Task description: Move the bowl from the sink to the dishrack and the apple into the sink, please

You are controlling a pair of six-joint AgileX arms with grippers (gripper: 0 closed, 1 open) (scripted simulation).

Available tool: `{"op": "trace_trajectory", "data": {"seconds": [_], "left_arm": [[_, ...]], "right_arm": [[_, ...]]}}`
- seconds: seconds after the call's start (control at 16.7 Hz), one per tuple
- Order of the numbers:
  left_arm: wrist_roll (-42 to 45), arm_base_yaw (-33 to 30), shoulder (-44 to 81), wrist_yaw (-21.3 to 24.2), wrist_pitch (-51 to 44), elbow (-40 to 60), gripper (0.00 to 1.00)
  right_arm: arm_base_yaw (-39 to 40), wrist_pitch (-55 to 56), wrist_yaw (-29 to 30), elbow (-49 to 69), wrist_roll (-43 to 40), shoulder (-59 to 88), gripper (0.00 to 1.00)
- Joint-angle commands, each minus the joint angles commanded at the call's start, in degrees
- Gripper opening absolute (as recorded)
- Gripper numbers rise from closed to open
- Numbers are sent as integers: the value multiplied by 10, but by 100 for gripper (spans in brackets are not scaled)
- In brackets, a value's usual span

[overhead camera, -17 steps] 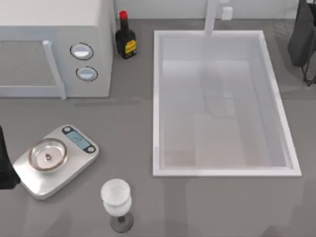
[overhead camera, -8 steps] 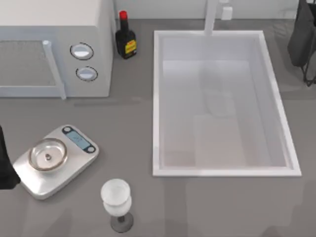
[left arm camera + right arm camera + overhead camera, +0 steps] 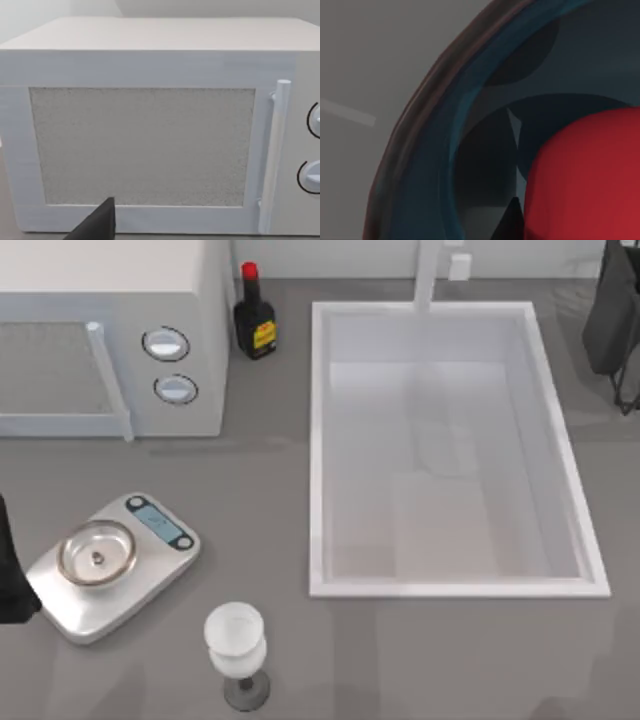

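My right gripper (image 3: 512, 221) hangs very close over the wide round deep-blue translucent bowl (image 3: 437, 150). I cannot tell if it is released or clenched, because just one dark tip shows at the edge of the right wrist view. The small bright-red apple (image 3: 585, 175) lies inside the bowl, near the wall and under the thin reddish-brown rim (image 3: 402, 135). What the bowl stands on I cannot see.

In the top view the large white rectangular sink (image 3: 318, 450) with its white tap (image 3: 428, 275) holds nothing, and the right arm (image 3: 612, 315) is out of view.

I judge the step in hand is taking the apple out of the bowl. To do it well, I should come down centred on the fruit, close across its widest part, and rise straight until it is above the rim, so the bowl is not dragged. Then I carry it over the sink's raised rim and go low before releasing, because a round fruit rolls.

The left arm (image 3: 8, 575) is parked at the left edge, facing the white microwave (image 3: 145, 145).
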Motion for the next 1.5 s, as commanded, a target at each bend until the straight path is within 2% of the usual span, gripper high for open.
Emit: {"op": "trace_trajectory", "data": {"seconds": [0.6,1.14,1.5], "left_arm": [[0,0,0,0,0,0,100],[0,0,0,0,0,0,100],[0,0,0,0,0,0,100]], "right_arm": [[-3,-29,-5,28,3,-30,0],[-6,-252,-5,172,-1,-101,0],[-5,-272,-5,187,0,-110,0]]}}
